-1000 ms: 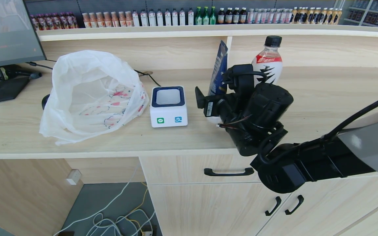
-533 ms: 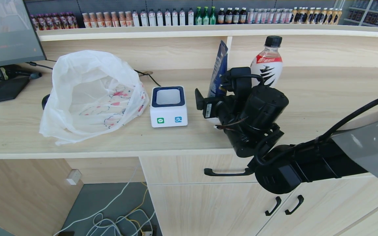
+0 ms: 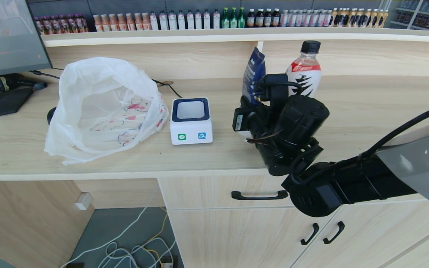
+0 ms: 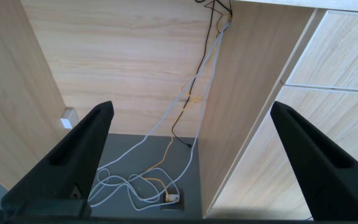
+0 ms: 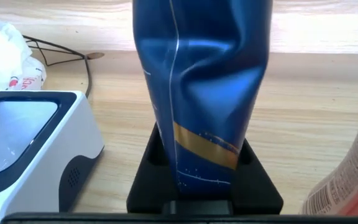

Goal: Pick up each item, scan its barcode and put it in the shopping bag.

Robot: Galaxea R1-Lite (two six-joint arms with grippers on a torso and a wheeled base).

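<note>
Over at the counter (image 3: 367,111), the pouch (image 3: 253,70) is clamped by the right gripper (image 3: 250,106) between scanner (image 3: 191,121) and bottle (image 3: 304,74), while the left gripper (image 4: 191,124) is seen with jaws apart.

Scanner (image 3: 191,124) stands between pouch (image 3: 253,70) and bag (image 3: 88,82); bottle (image 3: 304,72) seemingly just beside pouch

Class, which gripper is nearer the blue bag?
Right. The right gripper is shut on the blue bag at the counter; the left gripper is open, low by the cabinets, well away.
</note>
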